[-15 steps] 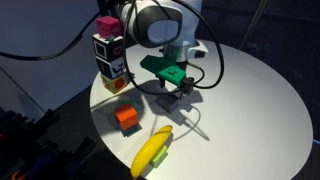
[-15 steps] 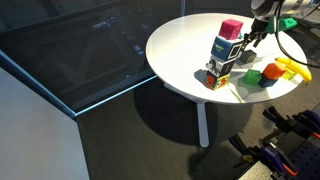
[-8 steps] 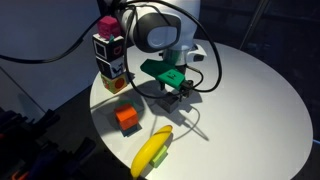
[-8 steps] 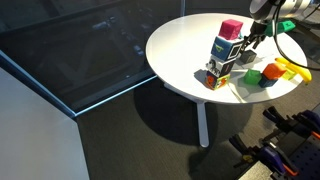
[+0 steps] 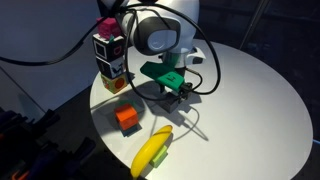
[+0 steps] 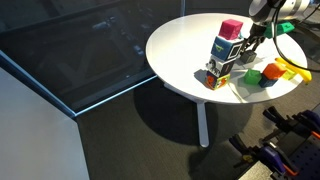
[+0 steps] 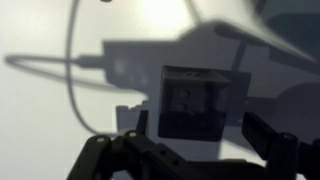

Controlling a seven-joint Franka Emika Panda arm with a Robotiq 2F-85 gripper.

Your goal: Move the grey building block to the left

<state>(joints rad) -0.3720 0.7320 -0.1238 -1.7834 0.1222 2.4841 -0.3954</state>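
The arm and gripper have dipped slightly; the gripper (image 5: 180, 90) stays low over the table (image 5: 255, 115). Nearest in an exterior view, a banana (image 5: 152, 152) lies by the rim at 6 o'clock from it, with an orange cube (image 5: 126, 119) at 8. In the wrist view the grey building block (image 7: 195, 98) sits between wide-spread fingers, untouched. A cube stack (image 5: 110, 55) crowds the edge at 10, and bare tabletop opens at 3.

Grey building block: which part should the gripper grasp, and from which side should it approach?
Grasp the grey building block across two opposite side faces, from above. It is a cube sitting flat, its parallel sides facing the fingers of the open gripper, so a top-down pinch should hold.
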